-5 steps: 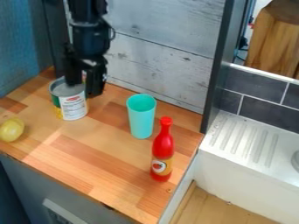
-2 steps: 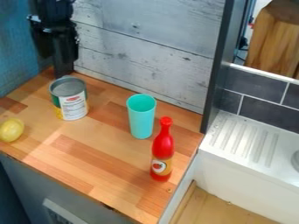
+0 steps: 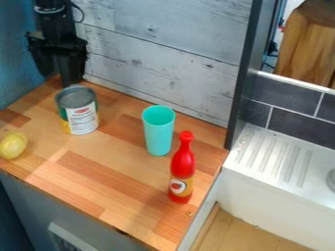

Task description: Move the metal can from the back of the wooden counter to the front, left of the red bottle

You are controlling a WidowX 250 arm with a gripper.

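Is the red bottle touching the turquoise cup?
Apart. The camera view shows counter between the bases of the red bottle and the turquoise cup.

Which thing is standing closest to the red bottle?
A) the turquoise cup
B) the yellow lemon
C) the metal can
A. The turquoise cup stands right behind the red bottle, while the metal can and the yellow lemon are farther off to the left of the picture.
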